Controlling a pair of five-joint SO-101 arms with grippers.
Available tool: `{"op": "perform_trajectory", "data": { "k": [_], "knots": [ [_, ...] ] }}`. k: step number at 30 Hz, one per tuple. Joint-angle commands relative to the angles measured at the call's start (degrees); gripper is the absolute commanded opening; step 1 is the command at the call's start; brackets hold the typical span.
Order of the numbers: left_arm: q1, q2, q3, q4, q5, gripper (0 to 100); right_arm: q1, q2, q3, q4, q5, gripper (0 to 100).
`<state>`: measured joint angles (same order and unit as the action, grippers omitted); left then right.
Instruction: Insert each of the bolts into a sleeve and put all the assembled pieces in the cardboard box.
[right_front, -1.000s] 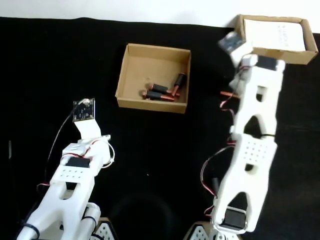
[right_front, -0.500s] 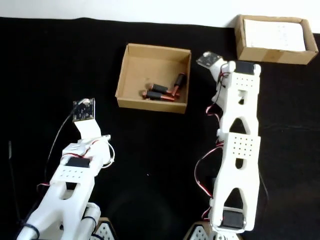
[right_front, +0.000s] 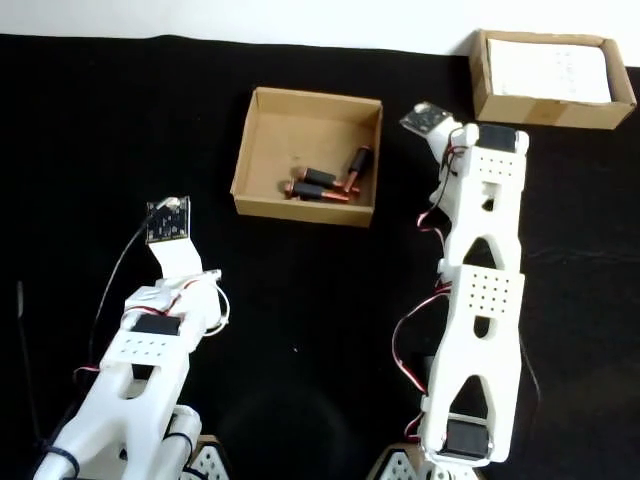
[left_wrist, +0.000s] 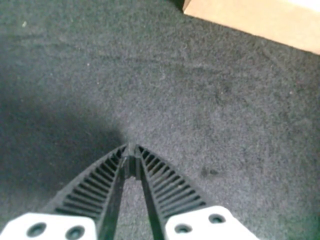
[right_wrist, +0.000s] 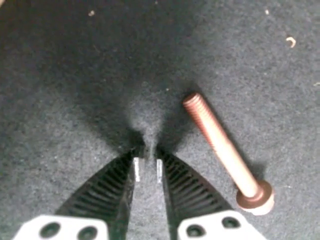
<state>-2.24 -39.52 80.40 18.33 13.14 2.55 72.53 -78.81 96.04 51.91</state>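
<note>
left pincer (left_wrist: 131, 150) clenched, empty | right pincer (right_wrist: 146, 152) seemingly barely parted, loose bolt (right_wrist: 223, 148) beside | high: cardboard box (right_front: 290, 135) holds assemblies (right_front: 322, 181)

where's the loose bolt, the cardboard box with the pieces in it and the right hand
loose bolt (right_wrist: 221, 144): right wrist view, middle of its shank
cardboard box (right_front: 300, 209): high view, its near wall
right hand (right_wrist: 146, 155): right wrist view, midway between its fingertips

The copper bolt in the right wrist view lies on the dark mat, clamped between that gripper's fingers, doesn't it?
Not clamped. The right wrist view shows the copper bolt lying loose on the dark mat beside the right gripper, apart from its fingers, which hold nothing.
</note>
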Motion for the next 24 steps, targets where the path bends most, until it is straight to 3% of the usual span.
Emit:
{"op": "perform_trajectory", "data": {
  "k": [1,5,8,17,20,24],
  "knots": [
    [-0.3,-1.0,-0.4,-0.9,-0.1,1,1.6,-2.8,-9.6,0.3,-0.1,0.7],
    [-0.3,-1.0,-0.5,-0.9,-0.1,1,2.7,-3.6,-22.5,-2.3,-0.1,0.7],
    [-0.3,-1.0,-0.5,-0.9,-0.1,1,4.4,-3.7,-22.3,-8.3,0.0,0.7],
    [-0.3,-0.7,-0.6,-0.9,-0.1,1,10.1,2.2,-4.8,-25.0,0.5,0.7],
    [-0.3,2.2,-2.1,-0.9,-0.1,1,9.6,4.1,0.0,-26.2,1.2,0.7],
    [-0.3,6.1,-4.2,-0.9,-0.1,1,7.5,5.1,4.1,-24.3,7.5,0.7]
  ]
}}
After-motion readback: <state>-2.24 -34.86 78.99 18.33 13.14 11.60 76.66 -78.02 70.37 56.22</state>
